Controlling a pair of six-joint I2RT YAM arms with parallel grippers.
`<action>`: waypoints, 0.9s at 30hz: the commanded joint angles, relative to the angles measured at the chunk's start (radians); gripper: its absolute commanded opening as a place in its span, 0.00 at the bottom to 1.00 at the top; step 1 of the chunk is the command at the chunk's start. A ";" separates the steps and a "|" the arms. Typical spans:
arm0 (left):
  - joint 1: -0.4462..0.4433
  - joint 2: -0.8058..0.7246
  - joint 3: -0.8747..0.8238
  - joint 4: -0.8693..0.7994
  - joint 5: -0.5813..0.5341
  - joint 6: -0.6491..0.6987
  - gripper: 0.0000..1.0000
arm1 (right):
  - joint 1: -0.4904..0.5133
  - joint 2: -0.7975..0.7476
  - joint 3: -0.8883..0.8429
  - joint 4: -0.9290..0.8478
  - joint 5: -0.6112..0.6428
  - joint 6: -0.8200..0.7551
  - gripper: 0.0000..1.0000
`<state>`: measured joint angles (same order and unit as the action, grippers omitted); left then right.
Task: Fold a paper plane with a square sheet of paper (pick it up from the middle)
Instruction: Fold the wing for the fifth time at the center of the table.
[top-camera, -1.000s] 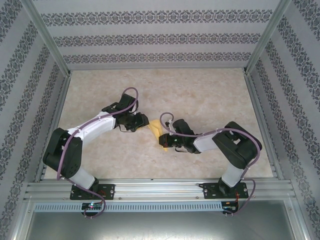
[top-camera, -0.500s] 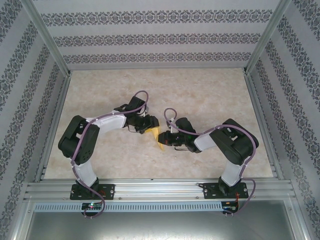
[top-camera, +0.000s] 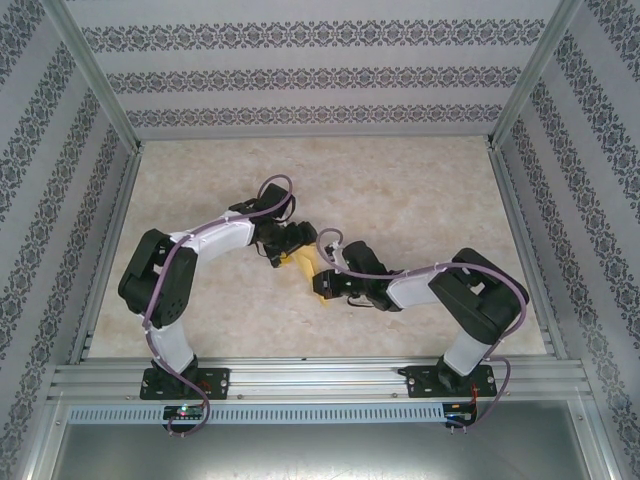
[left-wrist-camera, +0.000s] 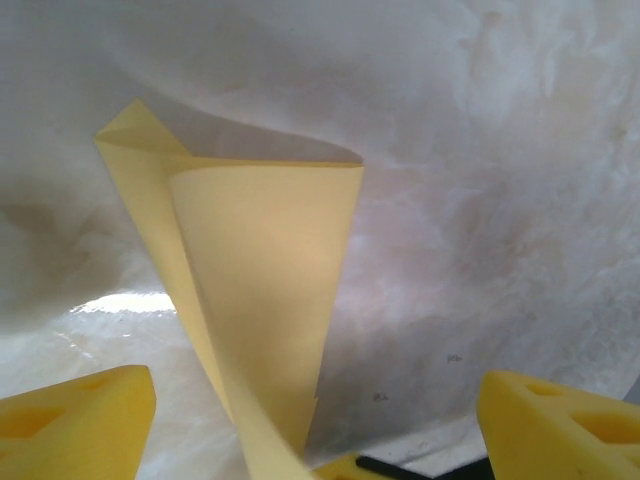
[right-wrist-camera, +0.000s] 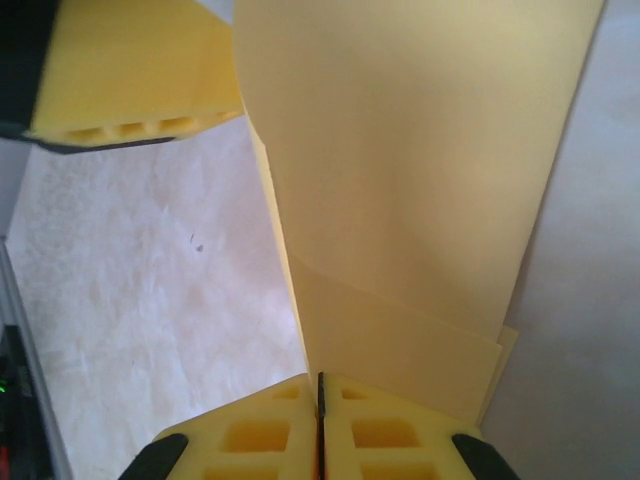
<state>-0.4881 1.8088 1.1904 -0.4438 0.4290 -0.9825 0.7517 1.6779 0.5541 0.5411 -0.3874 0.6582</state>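
Holding a half-folded sheet by one pinch

Slipping looks like the main risk. The paper (right-wrist-camera: 400, 180) is carried by the right gripper (right-wrist-camera: 320, 385) alone, whose two pads are pressed together on one edge of the layers. With so small a bite, a tug or twist could slide the layers apart, skew the fold, or drop the sheet onto the table (left-wrist-camera: 500, 200).

The left gripper (left-wrist-camera: 315, 405) stands wide, with a pad on either side of the sheet and touching nothing. If it closes off-line or comes in too fast, it could crumple the loose flap or knock the paper out of the other pinch. From the left wrist, the front layer curls, which suggests a soft crease that may spring open.

From overhead, the paper sits between the two grippers, near the middle of the table. It rises out of the right gripper's closed pads. Its wide end reaches toward the left gripper's open pads, apart from both.
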 joint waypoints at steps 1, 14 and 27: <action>0.009 0.039 0.020 -0.083 -0.001 -0.048 0.77 | 0.040 -0.041 -0.003 -0.031 0.118 -0.129 0.08; 0.011 0.055 0.057 -0.163 -0.004 -0.036 0.29 | 0.093 -0.076 -0.015 -0.060 0.219 -0.233 0.15; 0.013 0.064 0.068 -0.166 0.014 -0.032 0.03 | 0.265 -0.137 -0.053 -0.135 0.570 -0.621 0.35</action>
<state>-0.4843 1.8603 1.2350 -0.5701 0.4374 -1.0149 0.9840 1.5452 0.5064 0.4252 0.0505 0.1829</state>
